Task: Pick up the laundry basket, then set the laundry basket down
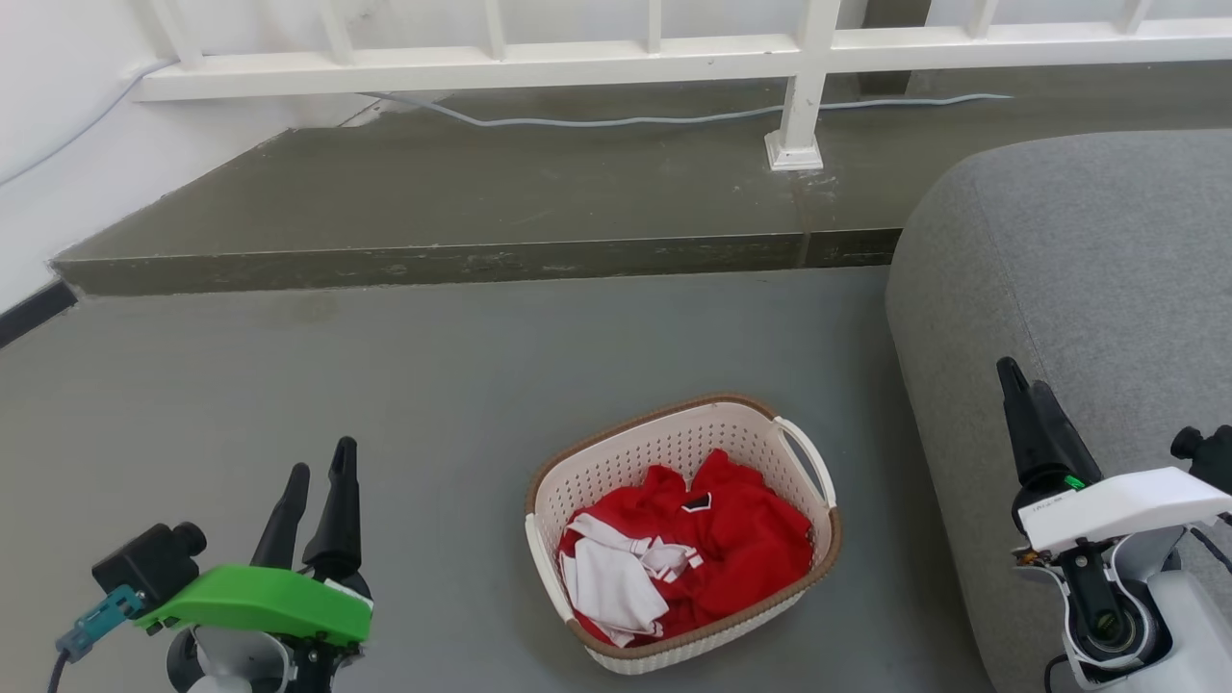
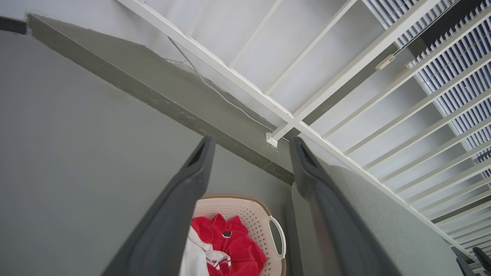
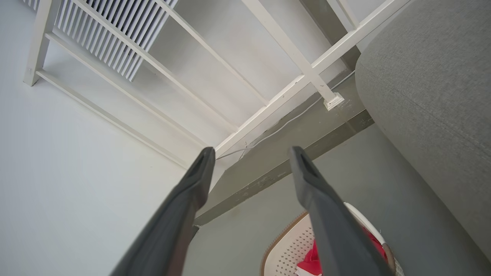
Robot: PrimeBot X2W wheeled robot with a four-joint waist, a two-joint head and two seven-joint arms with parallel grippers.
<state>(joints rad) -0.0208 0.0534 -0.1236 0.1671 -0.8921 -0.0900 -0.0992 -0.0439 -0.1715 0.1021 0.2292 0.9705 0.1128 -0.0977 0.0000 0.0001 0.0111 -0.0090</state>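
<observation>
Cream-white laundry basket (image 1: 626,462) on the grey floor (image 1: 289,385), just beside a grey upholstered seat (image 1: 1078,289); holds red and white clothes (image 1: 751,539). Left claw (image 1: 321,458) with fingers spread, gripping nothing, well left of the basket. Right claw (image 1: 1020,377) likewise spread and empty, over the seat's edge.

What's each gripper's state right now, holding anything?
Left gripper: open, holding nothing.
Right gripper: open, holding nothing.
Neither touches the laundry basket.
</observation>
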